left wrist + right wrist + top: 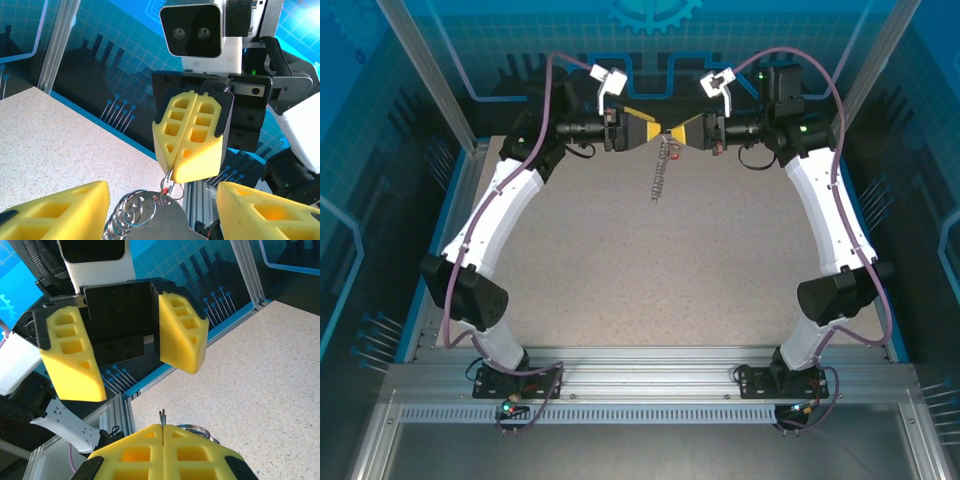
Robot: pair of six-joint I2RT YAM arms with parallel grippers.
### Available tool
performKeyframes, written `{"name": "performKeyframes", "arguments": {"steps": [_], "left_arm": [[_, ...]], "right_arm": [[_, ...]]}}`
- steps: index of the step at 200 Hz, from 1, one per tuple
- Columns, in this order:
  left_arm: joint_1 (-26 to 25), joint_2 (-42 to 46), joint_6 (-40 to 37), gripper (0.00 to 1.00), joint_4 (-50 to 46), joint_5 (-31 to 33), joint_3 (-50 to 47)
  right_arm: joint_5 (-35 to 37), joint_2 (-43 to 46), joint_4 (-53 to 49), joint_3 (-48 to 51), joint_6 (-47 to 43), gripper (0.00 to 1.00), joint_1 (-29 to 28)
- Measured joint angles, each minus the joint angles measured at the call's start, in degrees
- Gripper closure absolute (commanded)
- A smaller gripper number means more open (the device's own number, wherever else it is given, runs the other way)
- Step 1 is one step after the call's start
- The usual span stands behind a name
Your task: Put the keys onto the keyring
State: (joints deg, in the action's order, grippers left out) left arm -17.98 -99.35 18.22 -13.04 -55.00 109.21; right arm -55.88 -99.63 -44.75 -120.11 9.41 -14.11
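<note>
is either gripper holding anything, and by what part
The right gripper pinches the keyring by one small silvery ring. The left gripper is open and holds nothing.

Between the left claw (655, 131) and right claw (683, 133) tips hangs the keyring (661, 172), blocking passage; the wall (650, 60) stands close beyond them; the desk (650, 280) beneath lies open.
</note>
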Motion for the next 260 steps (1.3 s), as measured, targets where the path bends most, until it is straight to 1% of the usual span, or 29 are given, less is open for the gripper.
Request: {"name": "performKeyframes", "arguments": {"steps": [24,73,102,146,170,188,202,233,247,260], "left_arm": [[0.0,-0.7,1.4,0.46,1.0,-1.4,0.0],[0.0,-1.2,4.2,0.49,3.4,-3.3,0.0],[-0.2,-1.5,4.8,0.50,4.5,-3.9,0.0],[-1.0,-2.3,5.5,0.55,4.7,-4.5,0.0],[-1.3,-2.3,5.8,0.62,4.8,-4.7,0.0],[-1.4,-2.3,5.7,0.72,5.0,-4.9,0.0],[-1.4,-2.4,5.9,0.73,5.4,-4.9,0.0],[-1.8,-2.4,6.3,0.86,6.0,-4.9,0.0],[-2.0,-2.6,6.7,0.90,6.3,-5.1,0.0],[-2.0,-2.7,7.3,0.96,7.0,-5.3,0.0]], "right_arm": [[-0.3,0.0,0.3,0.0,0.2,1.00,-0.1],[-0.6,0.0,1.6,0.0,1.3,1.00,-0.4],[-0.8,0.0,2.3,0.0,1.7,1.00,-0.6],[-0.8,0.0,2.4,0.0,2.2,1.00,-0.6],[-0.8,0.0,2.8,0.0,2.4,1.00,-0.6],[-0.8,0.0,2.8,0.0,2.4,1.00,-0.6],[-0.8,0.0,2.8,0.0,2.4,1.00,-0.6],[-0.8,0.0,2.8,0.0,2.6,1.00,-0.6],[-0.8,0.0,2.9,0.0,2.7,1.00,-0.6],[-0.8,0.0,3.2,0.0,3.1,1.00,-0.6]]}}
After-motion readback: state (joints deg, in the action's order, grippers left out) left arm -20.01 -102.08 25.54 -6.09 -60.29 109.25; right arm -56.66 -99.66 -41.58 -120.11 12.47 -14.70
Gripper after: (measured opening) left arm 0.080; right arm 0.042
